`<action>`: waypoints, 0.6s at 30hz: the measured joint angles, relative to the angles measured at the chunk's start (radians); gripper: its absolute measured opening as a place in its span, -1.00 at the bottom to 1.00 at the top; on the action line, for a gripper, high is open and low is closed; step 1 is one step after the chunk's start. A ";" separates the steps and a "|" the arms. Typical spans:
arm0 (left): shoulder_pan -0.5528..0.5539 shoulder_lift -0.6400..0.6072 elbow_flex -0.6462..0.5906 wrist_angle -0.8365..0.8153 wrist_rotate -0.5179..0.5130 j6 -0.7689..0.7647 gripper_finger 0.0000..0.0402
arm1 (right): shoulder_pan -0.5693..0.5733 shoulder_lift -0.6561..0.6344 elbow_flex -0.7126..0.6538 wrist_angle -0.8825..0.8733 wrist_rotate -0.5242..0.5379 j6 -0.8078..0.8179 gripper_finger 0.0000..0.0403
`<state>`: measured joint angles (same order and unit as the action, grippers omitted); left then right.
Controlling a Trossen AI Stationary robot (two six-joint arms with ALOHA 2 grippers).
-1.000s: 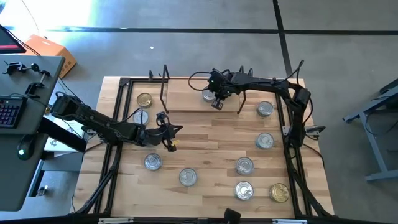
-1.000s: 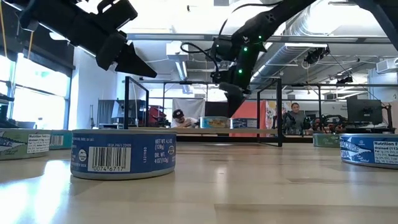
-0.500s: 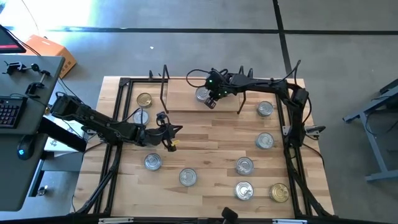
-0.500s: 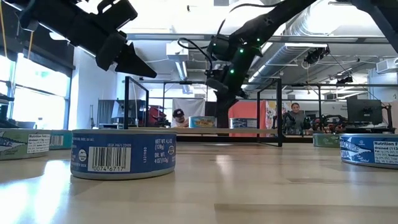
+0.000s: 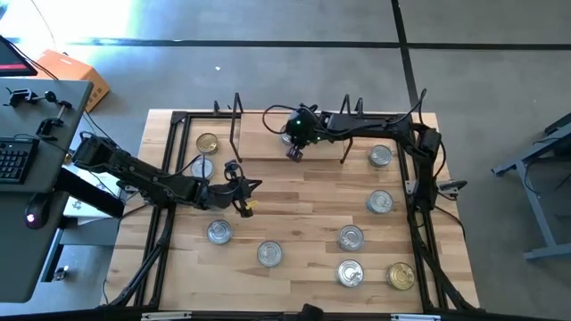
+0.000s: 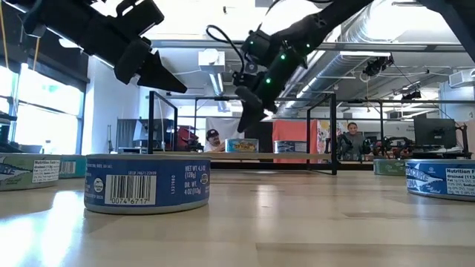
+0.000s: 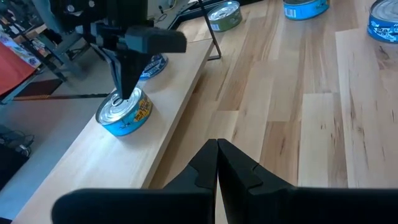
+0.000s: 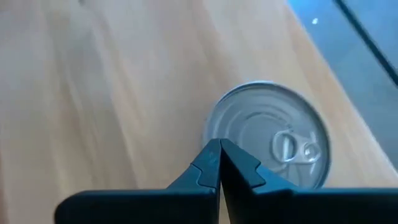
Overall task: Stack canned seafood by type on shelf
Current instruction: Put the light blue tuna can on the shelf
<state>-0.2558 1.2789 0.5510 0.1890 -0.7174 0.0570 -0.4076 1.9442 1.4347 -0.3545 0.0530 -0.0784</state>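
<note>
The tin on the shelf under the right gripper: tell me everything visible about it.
The tin is short and round, with a shiny silver pull-tab lid and a blue and yellow label. It stands upright on the light-wood shelf, near its back edge. The shut right gripper has its fingertips at the lid's edge, seemingly touching it rather than gripping. Another tin sits just behind the gripper.

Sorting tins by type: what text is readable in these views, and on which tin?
Near tin, barcode: "0074 6717".
Same tin: "NET WT. 4.5 OZ (128g)", "DR. WT. 4 OZ (113g)".
Right-edge tin: "Nutrition Facts", "drained (113".
Left-edge tin: "Nutrition Facts"; the rest too small.
Shelf tins' labels: blurred.
</note>
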 joint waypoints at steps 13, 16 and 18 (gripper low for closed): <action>0.000 0.000 0.000 0.000 0.000 0.000 -0.99 | -0.094 0.096 -0.022 0.194 0.002 0.022 -1.00; 0.000 0.000 0.000 0.000 0.000 0.000 -0.99 | -0.108 0.104 -0.022 0.216 0.014 0.048 -1.00; 0.000 0.000 0.000 0.000 0.000 0.000 -0.99 | -0.116 0.104 -0.022 0.217 0.018 0.054 -1.00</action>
<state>-0.2558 1.2789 0.5507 0.1886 -0.7174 0.0566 -0.5235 2.0483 1.4124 -0.1379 0.0708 -0.0243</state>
